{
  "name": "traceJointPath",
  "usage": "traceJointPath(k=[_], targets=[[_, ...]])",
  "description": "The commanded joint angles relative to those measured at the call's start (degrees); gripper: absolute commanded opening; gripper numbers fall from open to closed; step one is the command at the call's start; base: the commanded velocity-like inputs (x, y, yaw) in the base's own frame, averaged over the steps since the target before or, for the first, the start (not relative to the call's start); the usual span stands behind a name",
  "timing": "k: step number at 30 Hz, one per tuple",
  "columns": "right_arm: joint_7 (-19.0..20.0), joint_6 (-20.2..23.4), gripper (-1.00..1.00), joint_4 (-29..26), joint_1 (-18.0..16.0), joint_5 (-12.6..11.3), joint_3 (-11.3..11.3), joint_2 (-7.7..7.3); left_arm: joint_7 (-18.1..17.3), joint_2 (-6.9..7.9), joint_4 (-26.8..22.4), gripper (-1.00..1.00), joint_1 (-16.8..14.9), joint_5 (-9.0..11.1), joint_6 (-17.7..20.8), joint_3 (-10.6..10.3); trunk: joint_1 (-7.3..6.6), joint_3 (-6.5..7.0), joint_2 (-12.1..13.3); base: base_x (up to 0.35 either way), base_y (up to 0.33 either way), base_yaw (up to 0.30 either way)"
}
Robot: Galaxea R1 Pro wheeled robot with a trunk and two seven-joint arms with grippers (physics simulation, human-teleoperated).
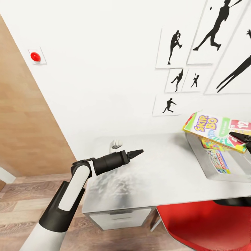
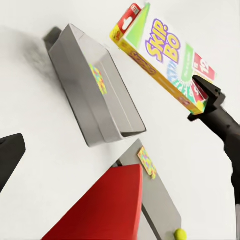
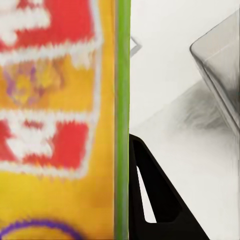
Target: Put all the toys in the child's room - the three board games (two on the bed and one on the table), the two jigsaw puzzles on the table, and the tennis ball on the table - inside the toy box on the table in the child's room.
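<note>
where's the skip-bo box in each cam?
Head view: the green, white and red SKIP-BO board game box is at the right edge, held over the shallow light grey toy box.
Left wrist view: upper right, pinched by the right gripper.
Right wrist view: fills the left half.
Shared landmark: the toy box.

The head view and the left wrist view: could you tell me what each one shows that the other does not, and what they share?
Head view alone: the wall pictures, the red wall button, and the Monopoly box in the bin. Left wrist view alone: a tennis ball and a jigsaw puzzle on the table's darker wing. Both: the SKIP-BO box held by the right gripper above the toy box, plus the red chair.
</note>
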Motion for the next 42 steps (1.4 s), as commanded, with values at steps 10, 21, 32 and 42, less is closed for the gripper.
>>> traceJointPath(k=[10, 21, 32, 42], targets=[[-0.8, 0.3, -1.00, 0.2, -0.3, -2.1, -3.0, 0.78, -0.2, -0.04, 0.1, 1.00, -0.1, -0.5, 0.2, 0.1, 0.04, 0.83, -0.1, 0.000, 0.000, -0.116], [-2.6, 0.3, -1.00, -0.1, -0.3, -2.6, -5.2, 5.95, 0.4, -0.14, 0.2, 1.00, -0.1, -0.4, 0.2, 0.3, 0.04, 1.85, -0.1, 0.000, 0.000, -0.113], [-3.0, 0.3, -1.00, 0.7, -0.7, -2.1, -5.9, 12.53, 0.6, 0.09, 0.0, 1.00, 0.1, -0.2, 0.3, 3.6, 0.04, 2.50, -0.1, 0.000, 0.000, -0.054], [-2.9, -0.8, -1.00, 2.3, -1.0, -2.4, -5.6, 13.70, 0.9, 0.29, 0.4, 1.00, 0.3, 2.4, 0.3, 8.2, 0.04, 2.58, -0.1, 0.000, 0.000, -0.007]])
